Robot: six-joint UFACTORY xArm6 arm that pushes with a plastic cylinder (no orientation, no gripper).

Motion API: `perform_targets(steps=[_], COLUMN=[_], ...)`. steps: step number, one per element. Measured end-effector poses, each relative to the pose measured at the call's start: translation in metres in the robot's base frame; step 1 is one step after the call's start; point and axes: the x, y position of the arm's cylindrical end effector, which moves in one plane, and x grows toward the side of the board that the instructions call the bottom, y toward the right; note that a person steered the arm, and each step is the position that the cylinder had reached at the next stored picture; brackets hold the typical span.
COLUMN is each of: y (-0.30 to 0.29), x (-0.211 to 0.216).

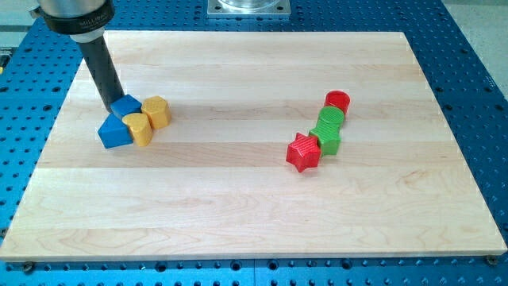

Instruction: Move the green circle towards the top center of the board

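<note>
The green circle [329, 119] lies right of the board's middle, between a red circle [337, 101] above it and a second green block [328, 141] below it, touching both. A red star [302, 152] sits at the lower left of that group. My tip [113, 108] is far off at the view's left, at the upper left edge of a blue cube [125, 106].
At the view's left a blue triangle [113, 132], a yellow block [140, 128] and a second yellow block [156, 112] cluster with the blue cube. The wooden board [238, 214] is ringed by a blue perforated table. The arm's mount [75, 16] is at top center.
</note>
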Motion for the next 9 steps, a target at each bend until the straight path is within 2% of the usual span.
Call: perform_targets(steps=[1,2,3,4,5,6,7,8,9], y=[0.003,0.005,0.067,0.183,0.306,0.388,0.379,0.32,0.294], x=[0.003,-0.043,-0.11,-0.136,-0.099,-0.014,0.036,0.037,0.069])
